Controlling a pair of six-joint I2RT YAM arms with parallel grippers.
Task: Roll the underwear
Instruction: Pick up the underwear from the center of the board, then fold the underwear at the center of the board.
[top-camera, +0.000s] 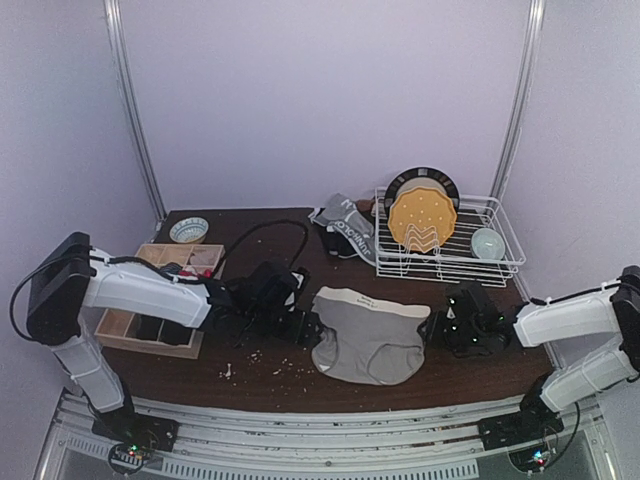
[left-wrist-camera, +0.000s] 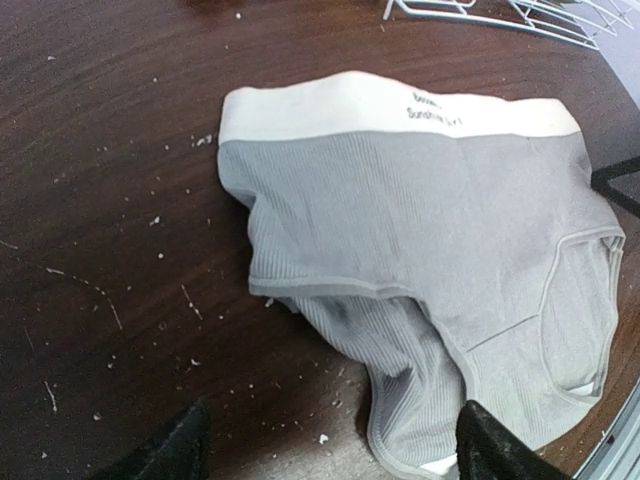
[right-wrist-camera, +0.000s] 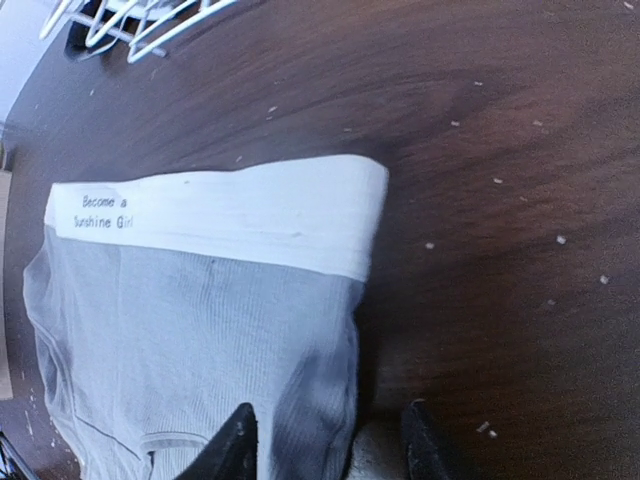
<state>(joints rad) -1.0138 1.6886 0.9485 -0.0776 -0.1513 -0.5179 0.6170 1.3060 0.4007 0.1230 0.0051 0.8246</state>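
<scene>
A grey underwear (top-camera: 365, 338) with a white waistband lies flat on the dark table, waistband to the back. More underwear (top-camera: 345, 228), grey and black with a lettered band, is piled at the back by the rack. My left gripper (top-camera: 306, 328) sits at the flat pair's left edge. In the left wrist view that gripper (left-wrist-camera: 330, 455) is open and the underwear (left-wrist-camera: 420, 230) has its lower hem by the right finger. My right gripper (top-camera: 440, 328) is at the right edge. In the right wrist view it (right-wrist-camera: 330, 445) is open over the side seam of the underwear (right-wrist-camera: 200, 310).
A white wire dish rack (top-camera: 445, 262) at the back right holds a yellow plate (top-camera: 422, 218) and a small bowl (top-camera: 487, 243). A wooden compartment tray (top-camera: 150, 300) and a bowl (top-camera: 189, 230) stand at the left. Crumbs (top-camera: 270, 365) dot the table's front.
</scene>
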